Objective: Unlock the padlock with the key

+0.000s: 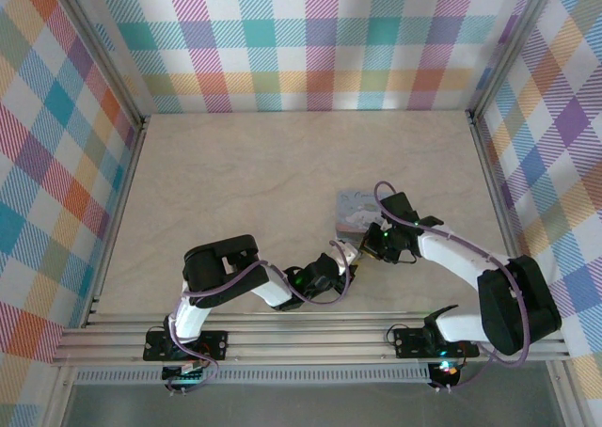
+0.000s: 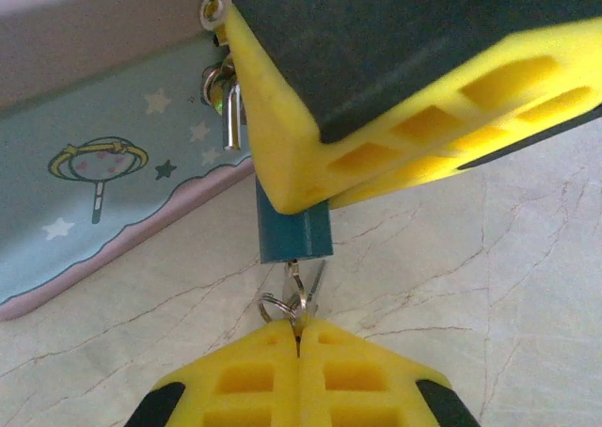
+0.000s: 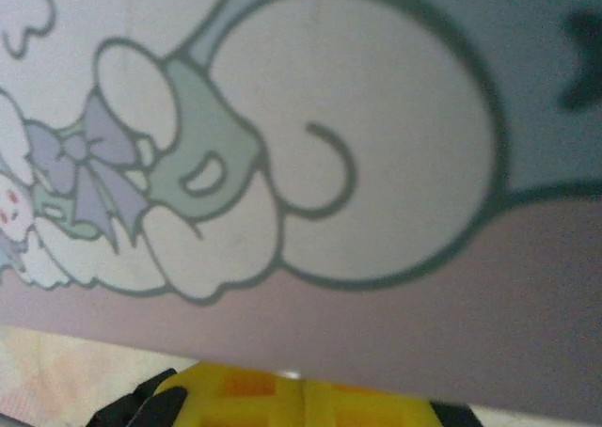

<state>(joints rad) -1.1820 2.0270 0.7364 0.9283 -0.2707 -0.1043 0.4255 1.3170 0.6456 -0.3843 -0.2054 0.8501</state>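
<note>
The padlock [image 2: 293,234] is a small teal block, its silver shackle [image 2: 229,107] hooked through the clasp of a pale blue cartoon-printed case [image 2: 103,201]. My right gripper [image 3: 301,382] is shut on the padlock. One of its yellow fingers [image 2: 395,135] covers the lock's upper half. The thin silver key [image 2: 303,278] runs up into the bottom of the lock, with its ring [image 2: 275,307] beside it. My left gripper [image 2: 299,325] is shut on the key's head just below the padlock. From above, the two grippers meet at the case's near edge [image 1: 357,250].
The case [image 1: 359,209] lies flat on the marble-patterned table [image 1: 235,182], right of centre. Its printed lid [image 3: 376,164] is very close to the right wrist camera. Checked walls [image 1: 310,41] close in three sides. Metal rails [image 1: 310,338] run along the near edge.
</note>
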